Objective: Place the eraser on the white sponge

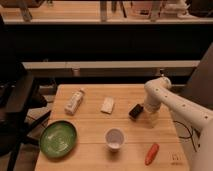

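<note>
The eraser is a small black block on the wooden table, right of centre. The white sponge is a flat white pad lying at the table's middle, a short way left of the eraser. My gripper hangs down from the white arm, which reaches in from the right. It is over the table's right side, close beside the eraser on its right. I cannot tell whether it touches the eraser.
A white bottle lies left of the sponge. A green plate sits at the front left. A white round cup stands at the front centre. An orange carrot-shaped object lies at the front right. A dark chair stands to the left.
</note>
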`<state>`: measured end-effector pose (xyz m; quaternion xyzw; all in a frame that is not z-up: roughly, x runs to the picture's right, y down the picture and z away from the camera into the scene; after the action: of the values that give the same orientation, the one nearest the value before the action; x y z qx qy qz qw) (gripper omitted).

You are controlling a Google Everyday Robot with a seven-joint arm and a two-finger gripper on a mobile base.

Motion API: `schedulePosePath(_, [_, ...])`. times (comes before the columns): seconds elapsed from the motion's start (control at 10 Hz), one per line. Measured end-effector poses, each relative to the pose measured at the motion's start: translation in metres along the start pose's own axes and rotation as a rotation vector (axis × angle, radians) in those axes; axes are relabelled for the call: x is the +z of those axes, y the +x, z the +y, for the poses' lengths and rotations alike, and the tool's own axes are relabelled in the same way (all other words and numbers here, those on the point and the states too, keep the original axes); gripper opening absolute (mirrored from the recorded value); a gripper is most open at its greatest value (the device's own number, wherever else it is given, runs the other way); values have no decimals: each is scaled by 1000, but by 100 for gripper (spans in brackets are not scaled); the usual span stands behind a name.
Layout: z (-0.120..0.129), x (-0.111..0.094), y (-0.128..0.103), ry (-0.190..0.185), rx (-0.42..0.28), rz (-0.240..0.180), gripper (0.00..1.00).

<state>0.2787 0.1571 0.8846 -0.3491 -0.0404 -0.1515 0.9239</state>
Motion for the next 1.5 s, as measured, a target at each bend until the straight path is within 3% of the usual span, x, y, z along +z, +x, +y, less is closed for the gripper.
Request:
schedulePosePath(1.1, [1, -2, 0, 0, -3, -3, 80])
schedulePosePath(1.2, [1, -5, -1, 2, -7, -9, 80])
schedulePosePath(1.5, [4, -46, -7, 35, -48, -56, 80])
